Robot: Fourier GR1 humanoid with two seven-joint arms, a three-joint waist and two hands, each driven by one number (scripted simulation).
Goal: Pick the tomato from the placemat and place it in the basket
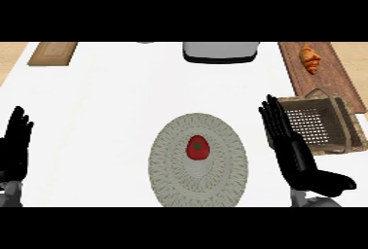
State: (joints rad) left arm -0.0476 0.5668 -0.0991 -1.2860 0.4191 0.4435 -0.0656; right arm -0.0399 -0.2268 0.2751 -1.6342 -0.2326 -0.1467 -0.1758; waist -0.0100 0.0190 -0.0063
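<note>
Right hand (295, 151), fingers straight, should swing left over the tomato (197, 147) on the placemat (173, 170) — basket (320, 124) waits right; left hand (16, 143) rests open.

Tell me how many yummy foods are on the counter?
2. A red tomato sits in the middle of the round woven placemat. A croissant lies on the wooden board at the far right, behind the basket. I see nothing hidden.
</note>
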